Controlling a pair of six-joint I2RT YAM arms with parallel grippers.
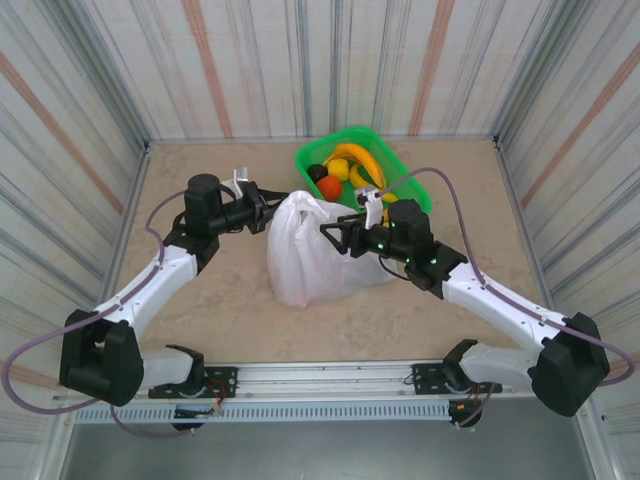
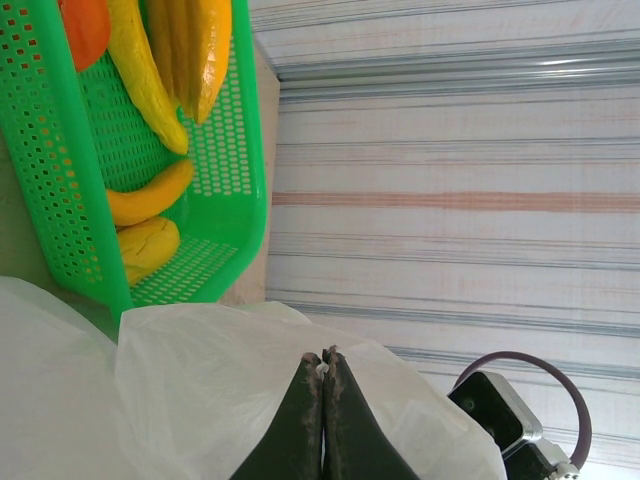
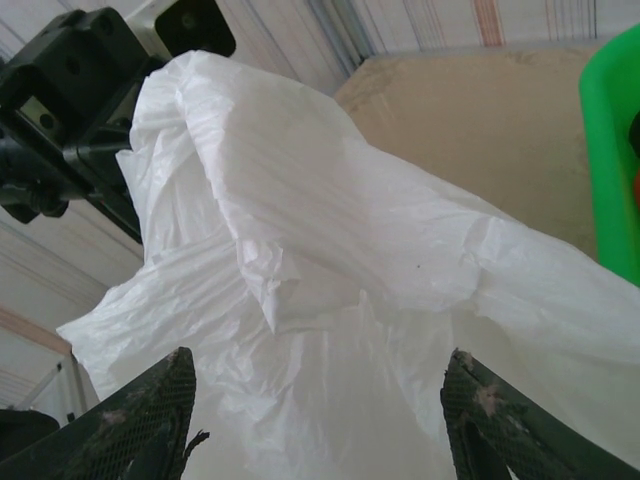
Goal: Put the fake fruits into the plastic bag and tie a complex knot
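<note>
**Mia:** Where are the fruits [image 1: 345, 168] sitting?

**Tom:** They are lying in the green basket [image 1: 408, 180] at the back of the table [image 1: 220, 300]. I am seeing yellow bananas [image 2: 150, 90], an orange one and a red one. I cannot tell if any are hiding in the bag.

**Mia:** And where is the bag [image 1: 310, 260] sitting?

**Tom:** It is sitting in the middle of the table, just in front of the basket [image 2: 230, 150], between the two arms.

**Mia:** What is the left gripper [image 1: 270, 206] doing?

**Tom:** The left gripper [image 2: 322, 360] is squeezing tight shut and pinching the top edge of the bag [image 2: 200, 400]. I think it is holding that side up so the bag is standing tall and not flopping down.

**Mia:** And the right gripper [image 1: 330, 232]?

**Tom:** The right gripper [image 3: 318, 362] is pointing at the bag [image 3: 300, 200] from the other side. Its jaws are standing wide apart with the crinkly film between them. It is not holding anything.

**Mia:** Why is it waiting there?

**Tom:** I am guessing it is getting ready to grab that side. Then both arms could be pulling the bag's mouth open for the fruits. Nothing is being tied yet.
</note>
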